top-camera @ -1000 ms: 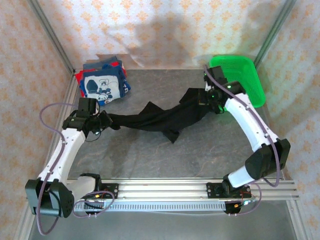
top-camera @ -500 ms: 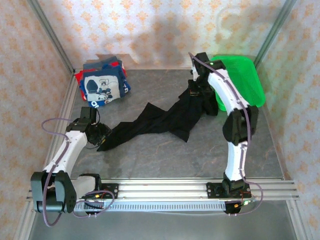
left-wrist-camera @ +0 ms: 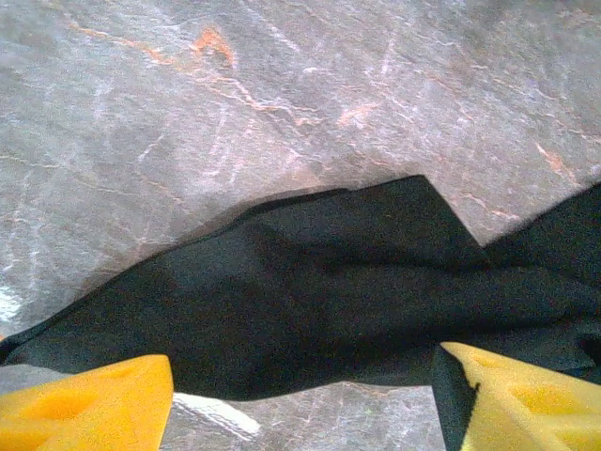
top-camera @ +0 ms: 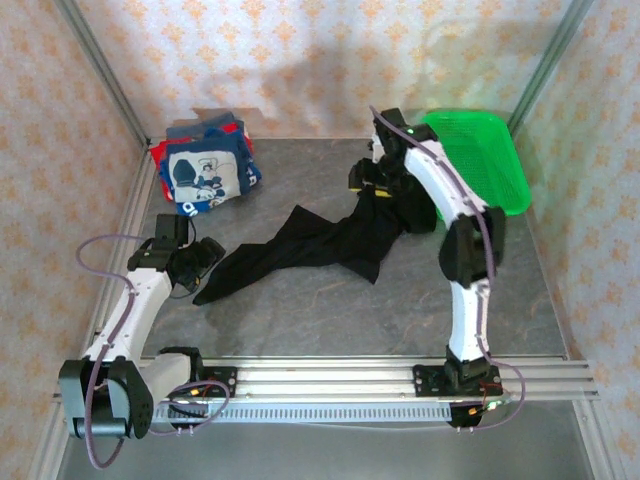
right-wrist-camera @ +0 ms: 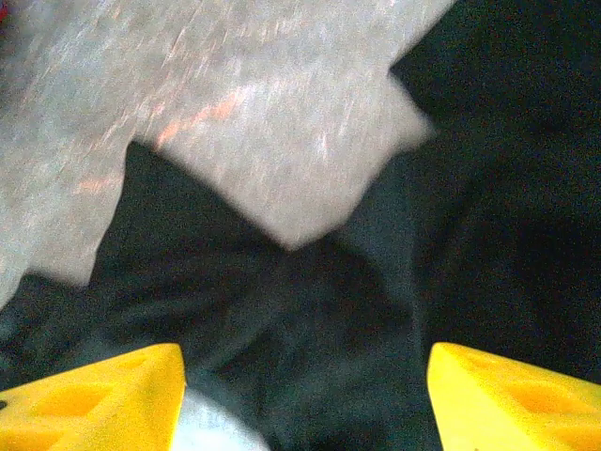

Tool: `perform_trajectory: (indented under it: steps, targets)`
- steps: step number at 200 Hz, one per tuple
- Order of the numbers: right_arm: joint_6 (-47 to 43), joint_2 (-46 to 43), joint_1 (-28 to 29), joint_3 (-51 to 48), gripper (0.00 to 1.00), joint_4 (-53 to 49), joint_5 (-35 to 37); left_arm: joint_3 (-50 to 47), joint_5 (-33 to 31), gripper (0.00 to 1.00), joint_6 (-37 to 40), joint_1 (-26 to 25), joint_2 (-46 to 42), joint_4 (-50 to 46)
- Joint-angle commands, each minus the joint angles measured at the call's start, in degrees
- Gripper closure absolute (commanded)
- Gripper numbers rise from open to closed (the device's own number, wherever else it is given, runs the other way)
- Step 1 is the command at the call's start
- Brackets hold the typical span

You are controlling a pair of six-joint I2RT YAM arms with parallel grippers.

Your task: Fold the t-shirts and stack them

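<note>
Loosely crumpled soft black t-shirt [top-camera: 330, 240] across veined grey table [top-camera: 300, 310].

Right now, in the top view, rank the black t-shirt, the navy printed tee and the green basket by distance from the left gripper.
1. The black t-shirt, its near end just beside the left gripper.
2. The navy printed tee, far-left corner.
3. The green basket, far right.
</note>
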Motion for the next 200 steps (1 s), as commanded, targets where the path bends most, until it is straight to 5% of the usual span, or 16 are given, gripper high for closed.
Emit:
perform_trajectory:
  steps: [1,34,62,148,171,200]
  targets:
    - [8.2,-17.9,0.0,-14.4,0.28,5.3,-2.6,2.3,3.1,0.26,3.2,-0.3,0.7,3.5]
    - [13.8,-30.1,-0.7,-40.7,0.3,15.1,-7.5,7.1,3.6,0.25,9.3,-6.1,3.6,4.8]
    - [17.3,-31.2,-2.7,-55.9,0.34,30.8,-12.8,8.1,3.1,0.25,9.3,-10.3,2.7,6.2]
    - [26.0,-18.1,-5.2,-58.0,0.41,43.0,-19.5,8.9,-16.3,0.23,4.4,-31.0,-14.9,-7.3]
    - [25.8,-15.6,-5.2,-58.6,0.52,43.1,-21.9,7.6,-19.8,0.23,1.2,-33.4,-22.0,-11.2]
    - [25.6,-19.7,-5.2,-62.0,0.78,42.8,-23.2,8.3,-21.9,0.24,0.0,-33.6,-28.0,-17.6]
